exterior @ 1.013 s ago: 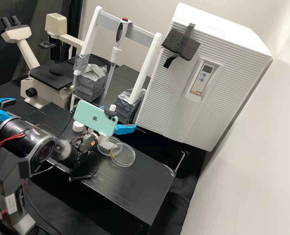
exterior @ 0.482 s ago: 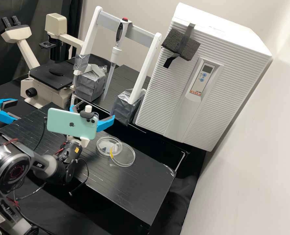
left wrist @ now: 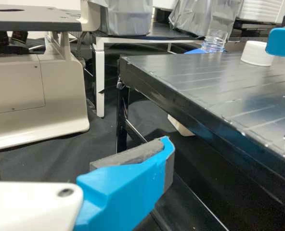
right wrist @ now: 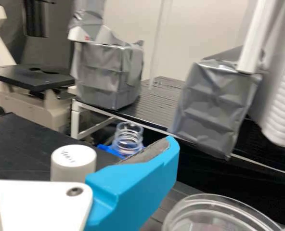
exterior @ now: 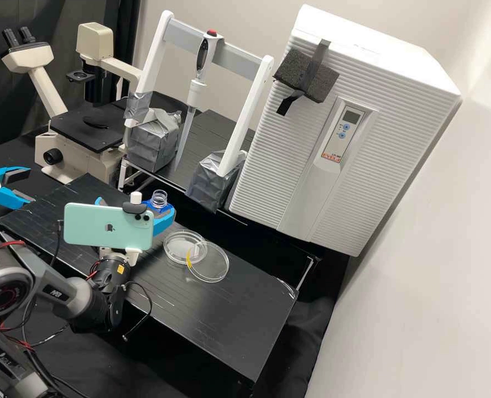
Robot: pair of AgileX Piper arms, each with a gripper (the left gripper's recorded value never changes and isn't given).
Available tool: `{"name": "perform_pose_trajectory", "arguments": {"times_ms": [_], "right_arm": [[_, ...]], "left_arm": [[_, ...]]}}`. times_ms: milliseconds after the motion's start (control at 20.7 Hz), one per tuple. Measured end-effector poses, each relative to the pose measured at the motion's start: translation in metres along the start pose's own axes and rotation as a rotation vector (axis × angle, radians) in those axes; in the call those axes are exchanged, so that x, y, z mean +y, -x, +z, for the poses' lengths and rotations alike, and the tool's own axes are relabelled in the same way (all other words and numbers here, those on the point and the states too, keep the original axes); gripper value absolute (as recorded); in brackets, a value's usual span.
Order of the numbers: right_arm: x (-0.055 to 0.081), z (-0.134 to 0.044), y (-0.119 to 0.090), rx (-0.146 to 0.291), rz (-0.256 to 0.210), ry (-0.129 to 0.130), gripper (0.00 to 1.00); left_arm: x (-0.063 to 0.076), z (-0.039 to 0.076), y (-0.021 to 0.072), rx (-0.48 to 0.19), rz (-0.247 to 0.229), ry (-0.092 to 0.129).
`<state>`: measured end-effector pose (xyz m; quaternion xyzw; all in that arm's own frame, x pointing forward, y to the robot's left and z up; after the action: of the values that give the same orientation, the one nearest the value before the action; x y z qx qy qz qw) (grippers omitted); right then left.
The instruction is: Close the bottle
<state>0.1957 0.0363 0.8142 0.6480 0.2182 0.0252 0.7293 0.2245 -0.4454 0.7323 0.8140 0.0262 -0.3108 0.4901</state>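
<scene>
The left gripper (exterior: 13,185) is open wide. The right gripper (exterior: 133,207) is open wide beside the open bottle (exterior: 158,198).

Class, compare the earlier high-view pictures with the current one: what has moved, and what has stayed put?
The right gripper, open, moved left in the high view across the bench, away from the petri dishes, to sit close to the open bottle. Nothing was grasped or released. The left gripper, white cap, dishes and pipette stayed put.
</scene>
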Motion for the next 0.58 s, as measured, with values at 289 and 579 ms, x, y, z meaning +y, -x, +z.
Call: {"name": "perform_pose_trajectory", "arguments": {"times_ms": [289,579], "right_arm": [[-0.002,-0.001,-0.001,0.021,-0.008,-0.007,1.0],[-0.011,0.007,-0.007,0.001,-0.048,-0.056,1.0]], "left_arm": [[0.001,0.0,-0.0008,-0.005,0.002,-0.006],[0.001,-0.001,-0.0003,-0.008,-0.001,-0.009]]}}
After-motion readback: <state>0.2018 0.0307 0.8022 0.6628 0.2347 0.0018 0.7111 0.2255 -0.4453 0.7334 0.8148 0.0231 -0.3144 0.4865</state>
